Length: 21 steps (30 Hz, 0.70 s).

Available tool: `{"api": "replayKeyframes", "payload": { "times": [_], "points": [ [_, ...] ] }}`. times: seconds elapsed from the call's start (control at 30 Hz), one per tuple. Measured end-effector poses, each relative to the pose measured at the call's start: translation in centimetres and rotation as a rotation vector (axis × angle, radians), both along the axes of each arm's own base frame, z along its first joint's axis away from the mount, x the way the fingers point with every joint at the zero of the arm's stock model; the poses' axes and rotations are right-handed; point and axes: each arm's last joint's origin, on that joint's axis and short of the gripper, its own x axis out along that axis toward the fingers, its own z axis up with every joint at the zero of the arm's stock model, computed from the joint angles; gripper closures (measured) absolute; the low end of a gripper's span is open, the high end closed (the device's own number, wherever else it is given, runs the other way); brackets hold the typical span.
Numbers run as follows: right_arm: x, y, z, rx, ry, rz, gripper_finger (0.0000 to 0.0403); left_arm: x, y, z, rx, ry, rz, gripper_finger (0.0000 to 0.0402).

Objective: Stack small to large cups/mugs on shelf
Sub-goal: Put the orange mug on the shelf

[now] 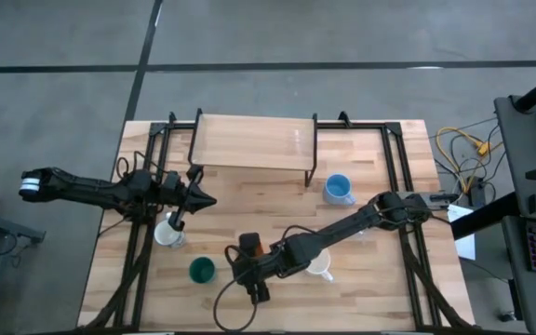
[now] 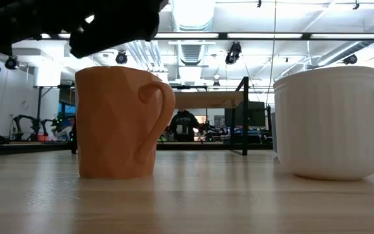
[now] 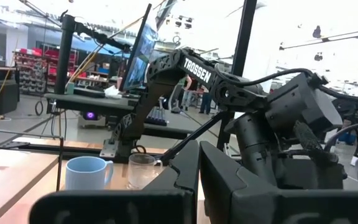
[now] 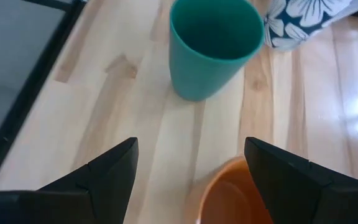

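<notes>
**Right end effector open over orange mug**

The right end effector (image 4: pixel 191 171) hovers spread wide above the orange mug (image 4: pixel 238 193), just beside the dark green cup (image 4: pixel 213 46) on the desk (image 1: pixel 380 298). The left end effector (image 1: pixel 203 198), clenched, sits near the shelf (image 1: pixel 254 141).

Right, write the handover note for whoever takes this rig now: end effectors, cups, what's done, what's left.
Left end effector: shut, empty, between the shelf and the white mug with dark markings.
Right end effector: open, poised around the orange mug, not gripping it.
Also on the table: dark green cup, plain white mug, light blue mug, clear glass.
Done: nothing is on the shelf.
Left: all the stacking; the orange mug looks like the next pick.
</notes>
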Motion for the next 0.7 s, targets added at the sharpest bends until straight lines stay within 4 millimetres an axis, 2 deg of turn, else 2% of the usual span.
{"api": "replayKeyframes", "payload": {
  "times": [0.7],
  "points": [
    [-0.74, -0.24, -0.54, -0.012, 0.091, -0.053, 0.0113, 0.02, -0.01, 0.0, 0.0, 0.0, -0.001, 0.0402]
  ]
}}
